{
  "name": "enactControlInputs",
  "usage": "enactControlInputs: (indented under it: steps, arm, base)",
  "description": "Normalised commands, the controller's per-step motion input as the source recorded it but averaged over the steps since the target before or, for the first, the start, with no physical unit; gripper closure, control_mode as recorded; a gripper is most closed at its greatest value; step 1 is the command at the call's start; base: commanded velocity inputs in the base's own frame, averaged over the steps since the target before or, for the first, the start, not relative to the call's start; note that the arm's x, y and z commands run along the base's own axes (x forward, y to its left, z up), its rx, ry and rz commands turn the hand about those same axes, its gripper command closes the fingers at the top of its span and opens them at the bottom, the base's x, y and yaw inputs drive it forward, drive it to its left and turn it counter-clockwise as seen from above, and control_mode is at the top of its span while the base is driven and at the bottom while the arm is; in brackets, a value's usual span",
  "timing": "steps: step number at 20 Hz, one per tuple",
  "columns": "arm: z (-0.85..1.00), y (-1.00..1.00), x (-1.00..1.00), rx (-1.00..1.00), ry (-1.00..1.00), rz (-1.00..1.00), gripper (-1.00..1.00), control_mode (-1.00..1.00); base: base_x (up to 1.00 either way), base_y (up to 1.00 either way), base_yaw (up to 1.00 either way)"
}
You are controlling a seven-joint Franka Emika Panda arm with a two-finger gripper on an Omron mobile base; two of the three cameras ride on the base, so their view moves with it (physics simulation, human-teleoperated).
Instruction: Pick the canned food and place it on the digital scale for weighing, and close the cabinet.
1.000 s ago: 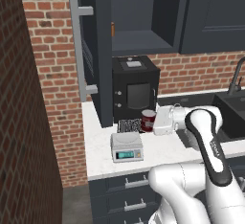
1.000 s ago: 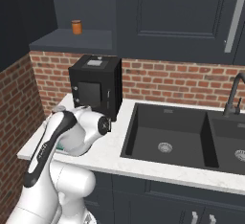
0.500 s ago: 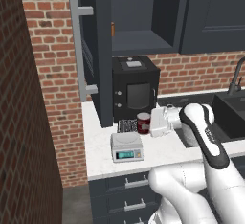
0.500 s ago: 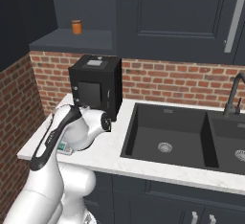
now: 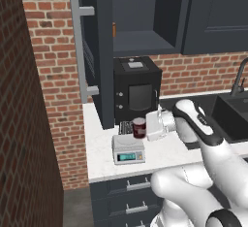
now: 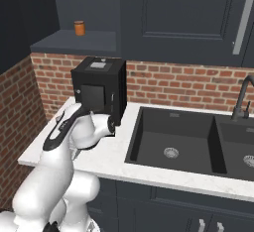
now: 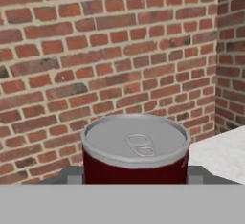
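Observation:
The canned food [image 5: 138,130], dark red with a silver top, hangs just above the counter with my gripper [image 5: 145,127] shut on it from the right. It sits right behind the digital scale [image 5: 128,148], a small white square with a teal display, over that scale's back edge. The hand view looks at the canned food [image 7: 136,149] up close, pull tab on top, brick wall behind it. The cabinet [image 5: 140,12] above stands open, its door [image 5: 101,56] swung out towards me with the long grey handle [image 5: 76,46] at its edge.
A black box appliance [image 5: 137,88] stands on the counter behind the can, with a black ribbed mat [image 5: 125,125] in front of it. An orange item [image 6: 79,28] sits on the open cabinet shelf. A dark sink [image 6: 171,137] with a faucet [image 6: 242,97] lies to the right.
My arm has carried the can to the left and slightly down, from beside the appliance towards the scale. The grip has stayed shut on it.

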Motion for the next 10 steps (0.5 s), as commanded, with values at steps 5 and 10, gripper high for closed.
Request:
enactControlInputs:
  steps: [5,10]
  arm:
    - [-0.32,0.02,0.39,0.01,0.0,0.08,1.0,-1.0]
    - [-0.24,0.0,0.39,0.0,0.0,0.02,1.0,-1.0]
  base:
    - [0.0,0.0,0.0]
    - [0.0,0.0,0.0]
